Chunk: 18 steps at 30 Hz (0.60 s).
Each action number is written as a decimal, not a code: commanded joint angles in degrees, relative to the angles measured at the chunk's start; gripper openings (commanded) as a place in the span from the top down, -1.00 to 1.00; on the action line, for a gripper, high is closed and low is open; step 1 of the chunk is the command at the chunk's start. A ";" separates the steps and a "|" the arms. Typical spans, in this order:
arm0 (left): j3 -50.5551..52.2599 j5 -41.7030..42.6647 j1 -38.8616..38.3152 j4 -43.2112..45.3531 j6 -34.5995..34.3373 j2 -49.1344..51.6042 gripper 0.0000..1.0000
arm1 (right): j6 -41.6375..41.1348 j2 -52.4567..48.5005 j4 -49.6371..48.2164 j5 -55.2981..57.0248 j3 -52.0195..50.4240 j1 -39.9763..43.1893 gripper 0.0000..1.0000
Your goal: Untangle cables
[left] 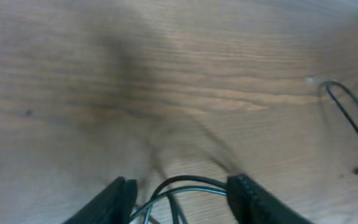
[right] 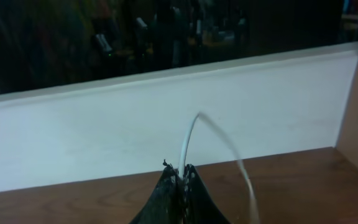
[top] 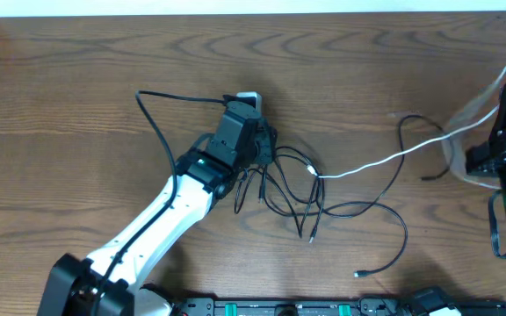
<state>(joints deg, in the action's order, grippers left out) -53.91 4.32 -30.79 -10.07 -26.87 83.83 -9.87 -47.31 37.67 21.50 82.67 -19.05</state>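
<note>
Two black cables [top: 292, 197] lie in a tangled heap at the table's middle, one strand looping off to the upper right. The white cable [top: 385, 160] runs from the heap to the right. My left gripper [top: 251, 105] hovers over the heap's left edge; in the left wrist view it [left: 182, 190] is open, with black cable loops [left: 185, 185] between its fingers. My right gripper [right: 180, 173] is shut on the white cable [right: 188, 140] at the far right of the table [top: 499, 105], holding it raised; the cable looks blurred.
The wooden table [top: 77, 105] carries only the cables. A black plug end [top: 359, 275] lies near the front edge. Another black cable loop [left: 353, 121] lies at the right of the left wrist view. A white wall [right: 104, 130] stands behind the table.
</note>
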 commanded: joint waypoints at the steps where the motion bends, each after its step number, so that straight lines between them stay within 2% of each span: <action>1: -0.20 -0.72 0.24 0.09 -0.28 2.12 -0.09 | 2.47 -3.37 -0.20 -0.24 0.83 -0.13 0.98; 4: -0.20 -0.72 0.24 0.07 -0.26 3.32 -0.10 | 2.47 -7.37 1.03 -3.37 0.83 -0.13 0.98; 8: -0.20 -0.72 0.24 -0.13 -0.24 4.04 -0.10 | 2.36 -14.05 8.04 -10.03 0.85 -0.13 0.98; 11: -0.20 -0.79 0.24 -0.15 -0.24 4.15 0.44 | 2.19 -18.05 13.60 -14.08 0.85 -0.13 0.98; 13: -0.20 -1.55 0.24 -0.15 -0.22 4.15 0.61 | 2.03 -19.89 17.16 -16.41 0.87 -0.13 0.98; 18: -0.20 -5.79 0.24 -0.13 -0.24 4.15 0.60 | 0.50 -20.50 25.29 -16.52 1.36 -0.04 0.98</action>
<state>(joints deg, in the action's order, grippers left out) -53.91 2.11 -30.79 -10.11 -27.18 87.77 -8.60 -69.28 60.29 6.81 82.96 -19.03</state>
